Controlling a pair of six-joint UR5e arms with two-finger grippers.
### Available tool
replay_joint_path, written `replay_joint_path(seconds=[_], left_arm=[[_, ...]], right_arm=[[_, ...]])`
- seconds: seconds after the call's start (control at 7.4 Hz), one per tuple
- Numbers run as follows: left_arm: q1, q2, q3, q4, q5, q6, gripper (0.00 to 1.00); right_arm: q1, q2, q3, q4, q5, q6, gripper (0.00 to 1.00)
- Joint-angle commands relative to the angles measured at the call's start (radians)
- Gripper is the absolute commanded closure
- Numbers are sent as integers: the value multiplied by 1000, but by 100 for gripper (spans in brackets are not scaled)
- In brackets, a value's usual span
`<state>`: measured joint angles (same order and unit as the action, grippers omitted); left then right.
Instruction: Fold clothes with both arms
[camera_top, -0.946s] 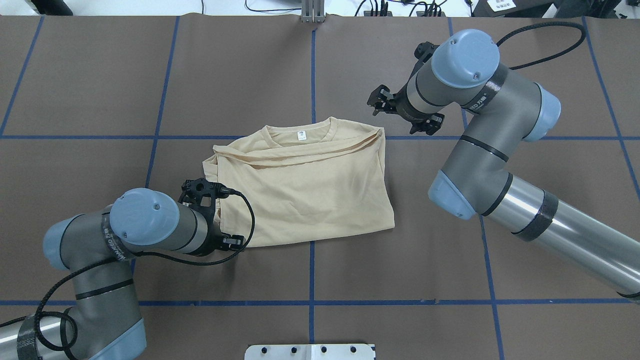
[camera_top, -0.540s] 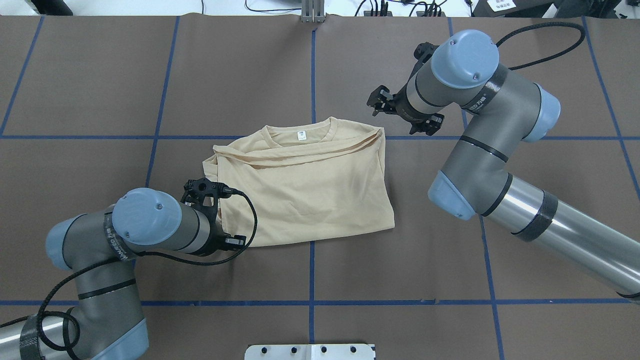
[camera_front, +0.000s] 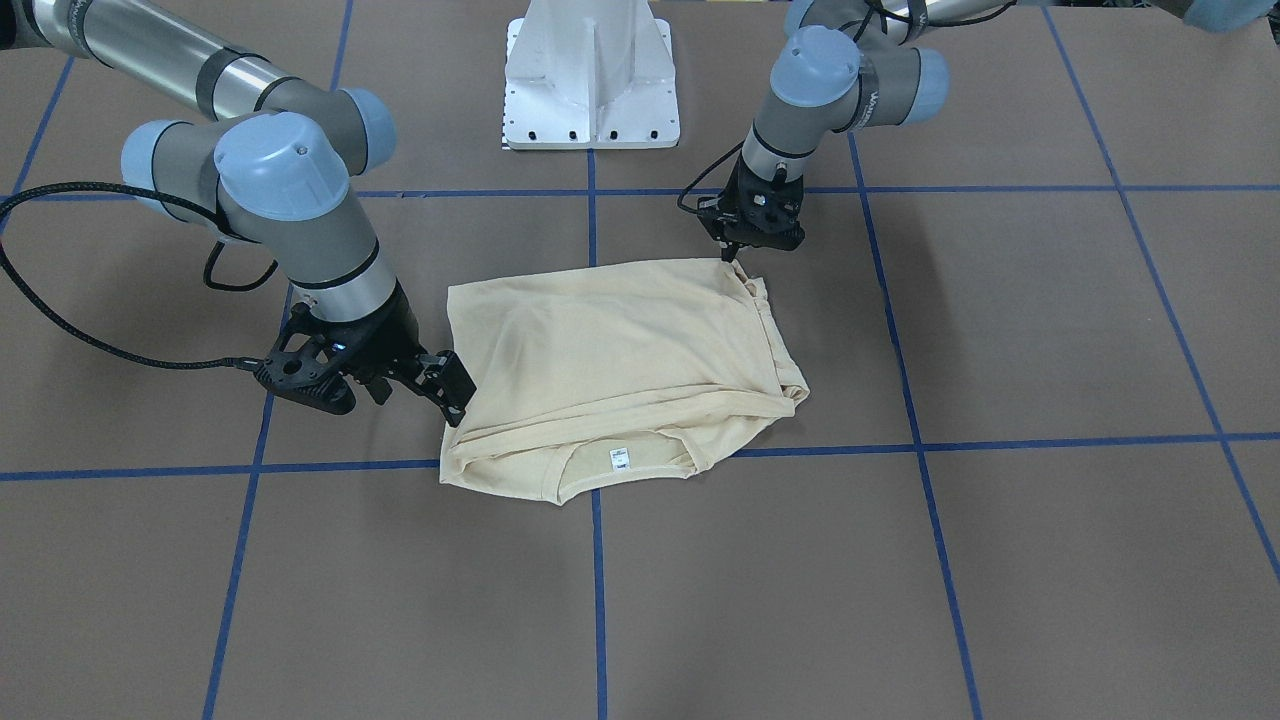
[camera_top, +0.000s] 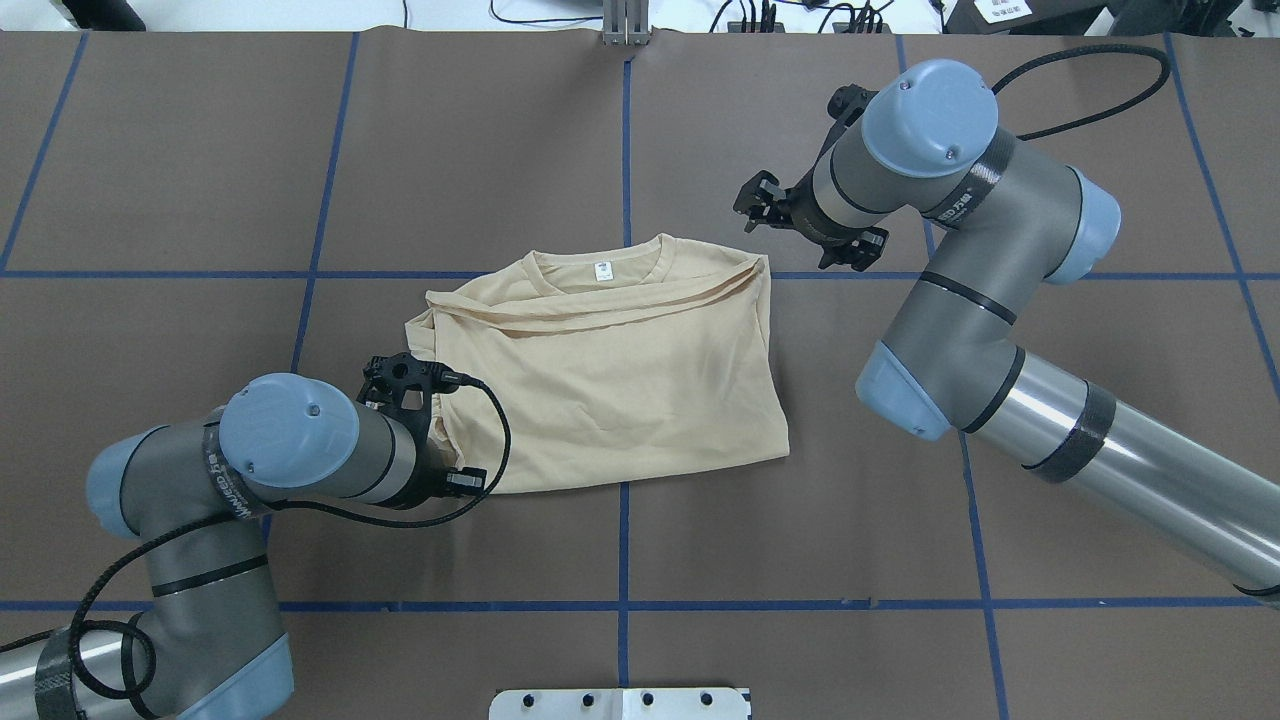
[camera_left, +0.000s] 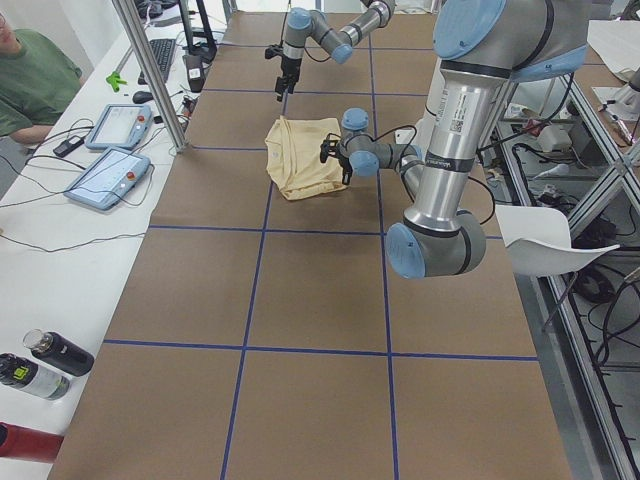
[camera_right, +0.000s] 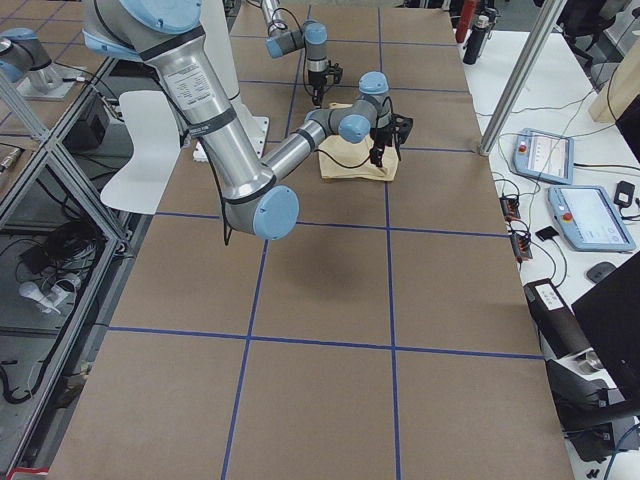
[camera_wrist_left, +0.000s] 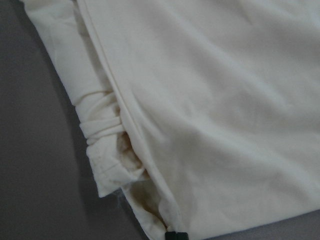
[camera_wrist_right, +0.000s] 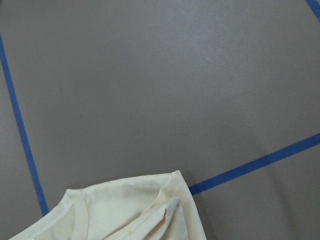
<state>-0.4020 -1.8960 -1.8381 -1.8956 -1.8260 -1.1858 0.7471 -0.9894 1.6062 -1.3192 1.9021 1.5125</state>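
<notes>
On the left, the left arm (camera_top: 290, 445) is bending low over the brown surface (camera_top: 170, 150) and is reaching in to the shirt (camera_top: 620, 370) at its left corner, the one nearest the robot. Its jaws are pointing down at the edge of the cloth there. In the wrist view one black fingertip (camera_wrist_left: 173, 235) is touching the hem, next to a bunched-up bit of cloth. These jaws are clenched on the cloth. A black cable (camera_top: 500, 440) is looping out from this arm above that corner. In the middle, the shirt is lying flat on the surface, folded into a rough square, with a plain cream side facing up. Its neck hole is lying on the far side, away from the robot, and a small white label (camera_top: 603, 270) is showing inside it. Long folds are running across the cloth just below the neck. Blue tape lines (camera_top: 625, 150) are crossing the surface, and the far edge of the shirt is lying over one of them. On the right, the right arm (camera_top: 930, 130) is reaching in from the side and is holding its jaws near the far right corner of the shirt. These jaws are released and are gripping nothing, and in the overhead view they are hanging just beside the cloth.
</notes>
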Motion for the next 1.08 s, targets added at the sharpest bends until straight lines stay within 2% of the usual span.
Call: replay_joint_path(seconds=[0.0,0.41,0.68,0.95], left_arm=[[-11,5,-10,1,1,2,100],[-27,21,-21,4,1,14,100],[-44,73,-58,3,4,20,100],[-116,94,-30,6,22,151,100]], right_arm=[[0,2,3,0,0,3,0],[0,0,11,0,0,6,0],[0,0,12,-2,0,6,0],[-2,-2,11,0,0,5,0]])
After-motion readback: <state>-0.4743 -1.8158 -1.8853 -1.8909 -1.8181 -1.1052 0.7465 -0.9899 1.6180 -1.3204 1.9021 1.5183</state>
